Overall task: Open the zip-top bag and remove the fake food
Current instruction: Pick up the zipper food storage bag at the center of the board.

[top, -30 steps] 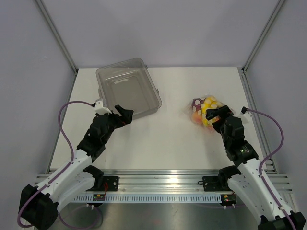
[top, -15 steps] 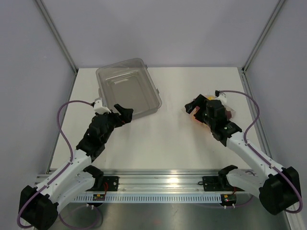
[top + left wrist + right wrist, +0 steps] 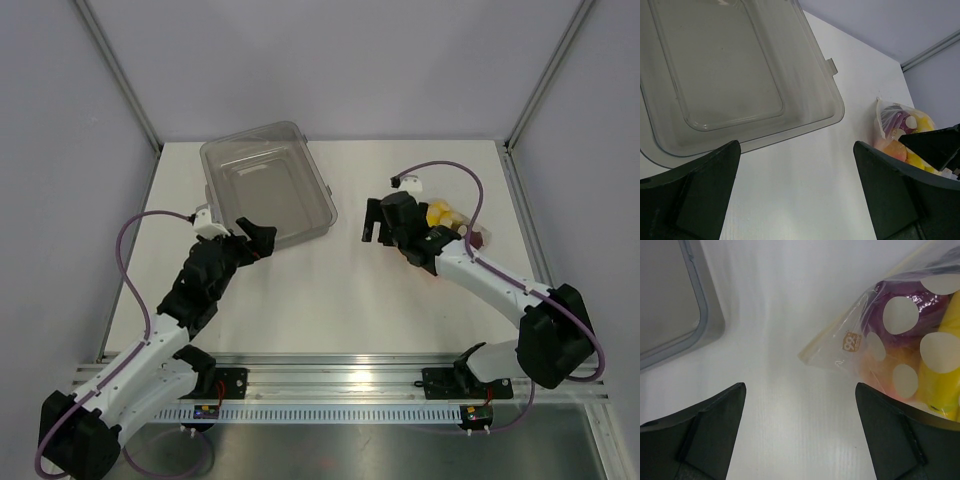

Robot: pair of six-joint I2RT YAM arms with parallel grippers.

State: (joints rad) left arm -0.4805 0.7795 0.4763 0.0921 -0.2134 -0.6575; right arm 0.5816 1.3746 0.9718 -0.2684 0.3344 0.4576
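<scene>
The zip-top bag (image 3: 880, 340) lies at the right of the table, clear film with white dots, and my right arm covers most of it from above. Inside shows fake food: a purple piece (image 3: 907, 300), a yellow piece (image 3: 945, 370) and an orange one (image 3: 896, 150); yellow (image 3: 440, 214) peeks out beside the arm. My right gripper (image 3: 375, 222) hangs open just left of the bag's corner, nothing between its fingers. My left gripper (image 3: 258, 238) is open and empty at the near edge of the tub, far from the bag (image 3: 900, 130).
A rigid clear-grey tub (image 3: 265, 185) stands at the back left, its corner also in the right wrist view (image 3: 670, 305). Bare white table (image 3: 330, 290) lies between the two arms. Metal frame posts rise at the back corners.
My right arm has swung left across the bag; its gripper went from over the bag to the table just left of it. The left arm has not moved.
</scene>
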